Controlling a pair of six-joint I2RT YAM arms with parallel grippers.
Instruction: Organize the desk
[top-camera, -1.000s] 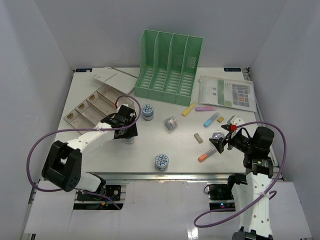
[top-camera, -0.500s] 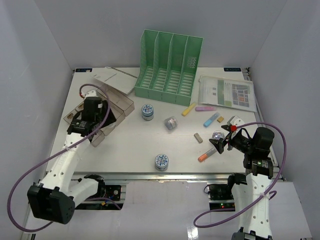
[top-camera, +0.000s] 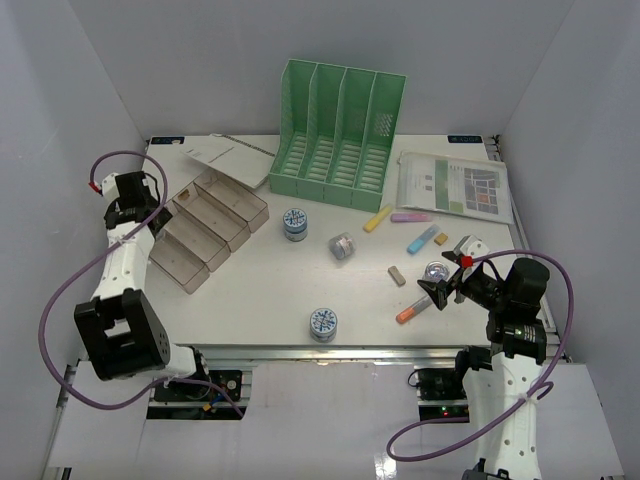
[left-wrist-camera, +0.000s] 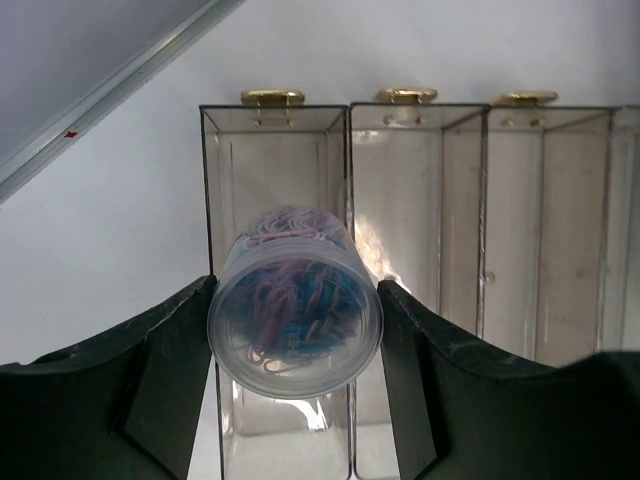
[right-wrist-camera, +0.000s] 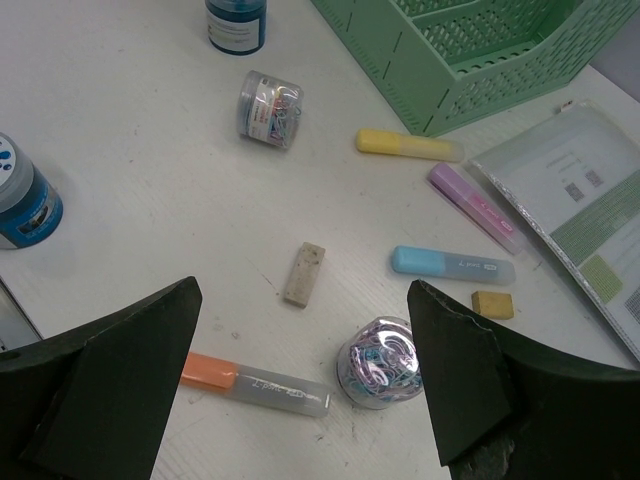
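Note:
The white desk (top-camera: 250, 295) holds scattered stationery. My left gripper (top-camera: 130, 200) is at the desk's far left edge, beside the clear compartment box (top-camera: 205, 225). In the left wrist view it (left-wrist-camera: 295, 335) is shut on a clear jar of paper clips (left-wrist-camera: 295, 315), held above the box's leftmost compartment (left-wrist-camera: 275, 190). My right gripper (top-camera: 440, 290) is open and empty; in the right wrist view it (right-wrist-camera: 305, 390) hangs over an orange highlighter (right-wrist-camera: 255, 383) and an upright jar of paper clips (right-wrist-camera: 380, 362).
A green file rack (top-camera: 340, 135) stands at the back, with printed sheets (top-camera: 455, 185) to its right. Two blue tubs (top-camera: 295, 222) (top-camera: 322, 322), a lying clip jar (top-camera: 343, 245), yellow (top-camera: 378, 218), purple (top-camera: 411, 216) and blue (top-camera: 423, 238) highlighters and a beige eraser (top-camera: 397, 275) lie mid-desk.
My left arm has swung from the middle of the desk to the far left, carrying the clip jar over the clear box. The right arm has barely moved.

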